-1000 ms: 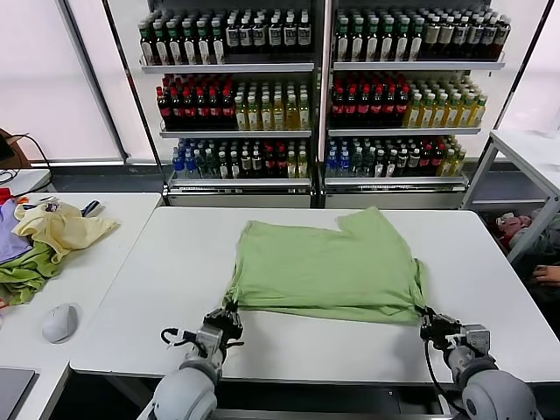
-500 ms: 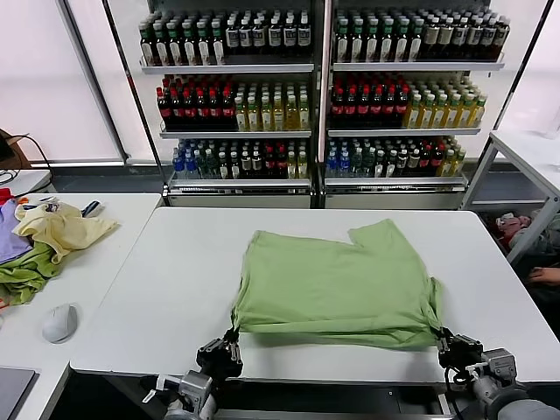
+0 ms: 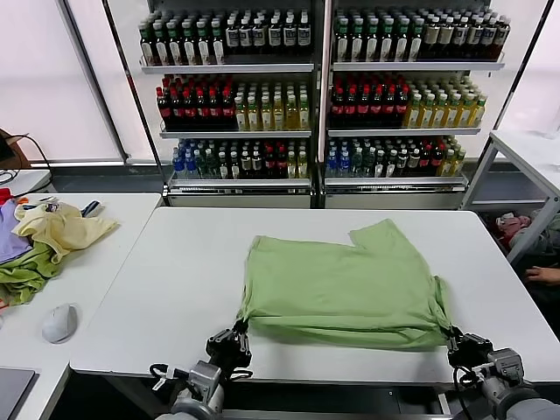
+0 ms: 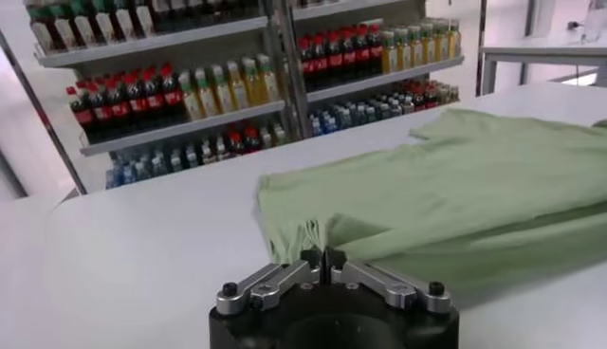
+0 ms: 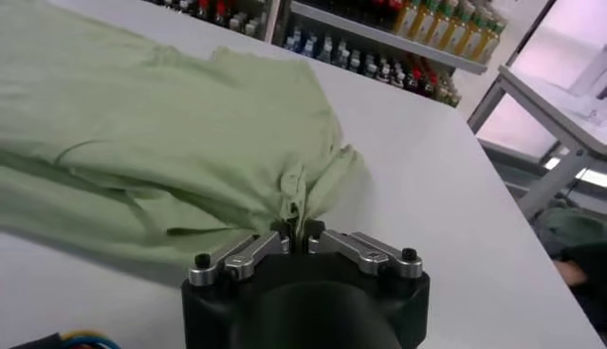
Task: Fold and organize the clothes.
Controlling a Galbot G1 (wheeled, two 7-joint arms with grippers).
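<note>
Fabric pinched at two corners is what matters here: the light green short-sleeved shirt of thin cloth lies folded and mostly flat on the white rectangular table, its long axis running side to side across the robot's front, its near edge close to the table's front rim. The left gripper sits at the shirt's near left corner with its fingers closed tight on a gathered bit of hem, which the left wrist view confirms, the cloth spreading away from the jaws toward the far side. The right gripper is clamped likewise on the near right corner; in the right wrist view a small ridge of fabric rises between the closed fingers. Each arm is therefore nearest its own corner, and the whole garment lies beyond both grippers, away from the robot. Any fold forward, as I judge it, would carry this held near edge up and over toward the far edge, both hands travelling together to keep the hem straight.
</note>
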